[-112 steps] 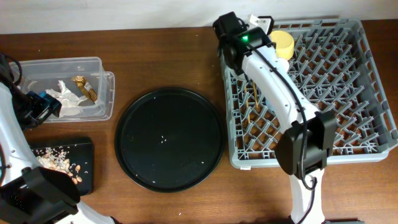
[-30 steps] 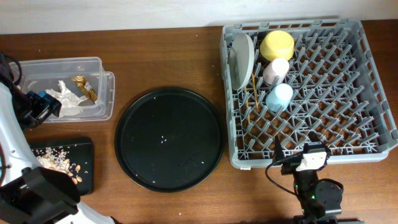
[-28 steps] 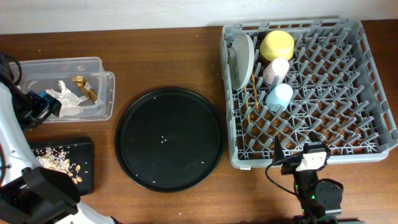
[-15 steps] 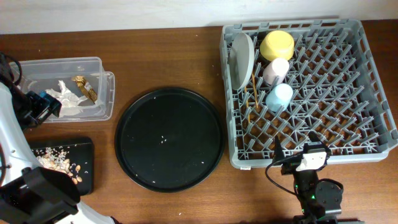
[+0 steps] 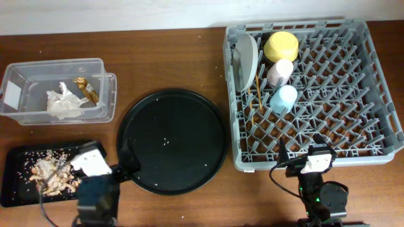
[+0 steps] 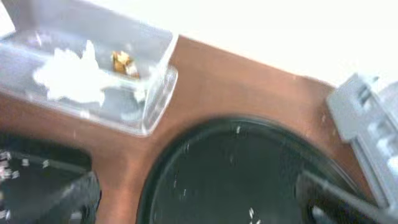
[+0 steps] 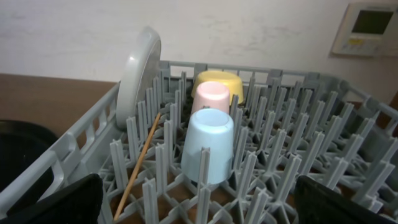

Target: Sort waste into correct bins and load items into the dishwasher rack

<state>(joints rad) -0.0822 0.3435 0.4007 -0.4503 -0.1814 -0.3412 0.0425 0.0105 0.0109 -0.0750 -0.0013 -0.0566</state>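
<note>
1. Grey plastic made up the rack (image 5: 328, 24), which was found loaded, with every dish gathered in its back-left corner.
2. The plate (image 5: 245, 60), round and pale grey, was stood on edge along the rack's left wall. The yellow bowl (image 5: 281, 45) was set just beside it at the rack's back rim and appeared to be turned over.
3. The pink cup (image 5: 280, 70) and the blue cup (image 5: 283, 98) were placed mouth-down in a row in front of the bowl. The chopsticks (image 5: 257, 101), thin and of pale wood, were leaned among the pegs just beside them.
4. Well to the left of the rack, past the round black tray (image 5: 170, 142), the clear box (image 5: 57, 63) was seen. It held crumpled white napkins (image 5: 62, 103) and a gold-brown wrapper (image 5: 85, 88).
5. Nearer the table's front edge on that same side, the flat black tray (image 5: 19, 195) was strewn with beige scraps (image 5: 50, 176).
6. The left pincer (image 6: 196, 190) was spread wide with nothing in it, well above the table left of the rack. The right pincer (image 7: 199, 190) was likewise wide open and empty, its fingers over the rack's front edge and facing into it.
7. Sorting and loading were judged complete, so the step in hand was taken to be the parking of both arms.
8. For that to be done well, the arms would be kept high and apart from the rack's front wall, so that the leaning chopsticks and the upright plate were not jarred.
9. A few pale specks on the round tray could be checked, though they were too small to be named.
</note>
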